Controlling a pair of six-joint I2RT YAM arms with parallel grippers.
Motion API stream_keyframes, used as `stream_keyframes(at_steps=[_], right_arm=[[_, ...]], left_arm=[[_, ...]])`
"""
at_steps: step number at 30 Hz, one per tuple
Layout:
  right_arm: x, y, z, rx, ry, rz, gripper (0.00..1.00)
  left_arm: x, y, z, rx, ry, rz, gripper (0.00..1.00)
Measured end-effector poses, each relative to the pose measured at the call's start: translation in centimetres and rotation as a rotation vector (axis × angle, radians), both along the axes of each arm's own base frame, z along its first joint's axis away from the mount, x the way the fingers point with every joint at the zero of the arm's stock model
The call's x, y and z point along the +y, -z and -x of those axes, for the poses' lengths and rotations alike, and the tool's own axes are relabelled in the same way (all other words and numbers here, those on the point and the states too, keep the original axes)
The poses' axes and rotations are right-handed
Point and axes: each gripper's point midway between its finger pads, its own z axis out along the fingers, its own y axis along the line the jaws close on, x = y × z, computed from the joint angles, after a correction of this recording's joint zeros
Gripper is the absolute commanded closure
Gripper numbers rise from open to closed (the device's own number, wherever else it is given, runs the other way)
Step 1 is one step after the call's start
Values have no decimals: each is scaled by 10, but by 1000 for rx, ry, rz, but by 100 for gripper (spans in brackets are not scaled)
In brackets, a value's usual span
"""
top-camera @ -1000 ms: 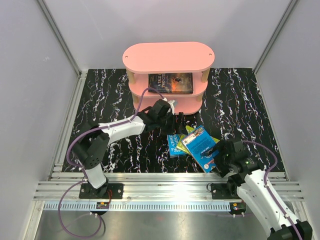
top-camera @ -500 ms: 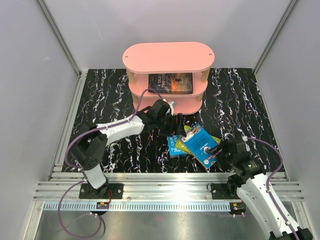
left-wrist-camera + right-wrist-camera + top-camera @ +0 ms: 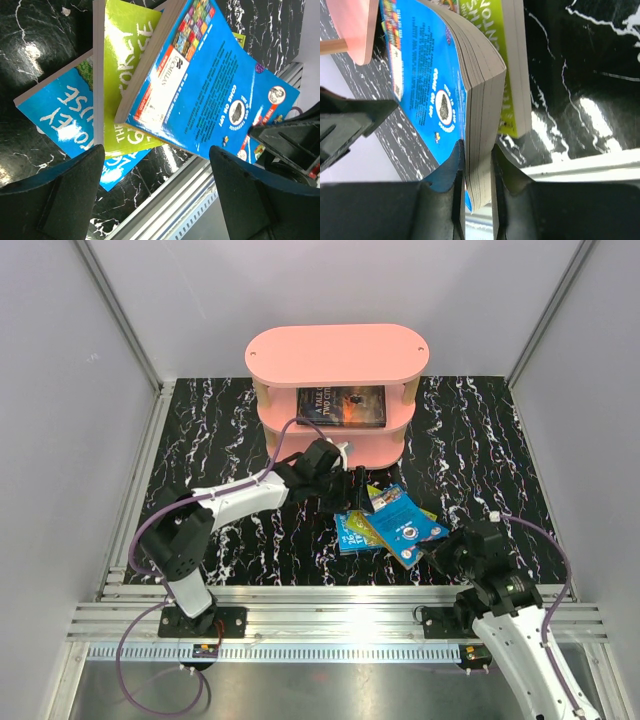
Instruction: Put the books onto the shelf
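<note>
Fingers of our right arm, the right fingers (image 3: 440,548) (image 3: 456,185), sit nearest to us and are clamped on the near right corner of the top blue book (image 3: 405,524) (image 3: 425,85) (image 3: 210,95), with the stack of its pages pressed between them. We see that book back cover up. Its long axis runs on a diagonal, from the held corner at the near right up toward the far left. It lies across the pile on the black marbled surface (image 3: 220,430).

Under it we find the green book (image 3: 374,499) (image 3: 125,60) (image 3: 512,65), showing at the far end and along the right edge. Under that is the second blue book (image 3: 350,532) (image 3: 55,115), which juts out to the left with its long axis running roughly near to far.

Just past the far end of the pile, our left fingers (image 3: 352,483) (image 3: 70,195) stand spread wide with nothing between them, pointing back at the books.

Farther on is the pink shelf (image 3: 338,353), its long oval boards running left to right. The dark book (image 3: 341,406) lies on the middle board under the top one, cover up, with its long axis along the length of the board.
</note>
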Motion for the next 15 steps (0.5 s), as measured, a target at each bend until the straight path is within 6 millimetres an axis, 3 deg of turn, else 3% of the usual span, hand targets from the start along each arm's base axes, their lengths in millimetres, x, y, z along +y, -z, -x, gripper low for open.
stream_keyframes(at_steps=[6, 15], right_arm=[[0, -32, 11, -6, -38, 8, 100], [-1, -82, 15, -30, -106, 56, 100]], left_arm=[[-9, -10, -4, -2, -31, 52, 12], [-17, -44, -2, -32, -77, 210, 11]])
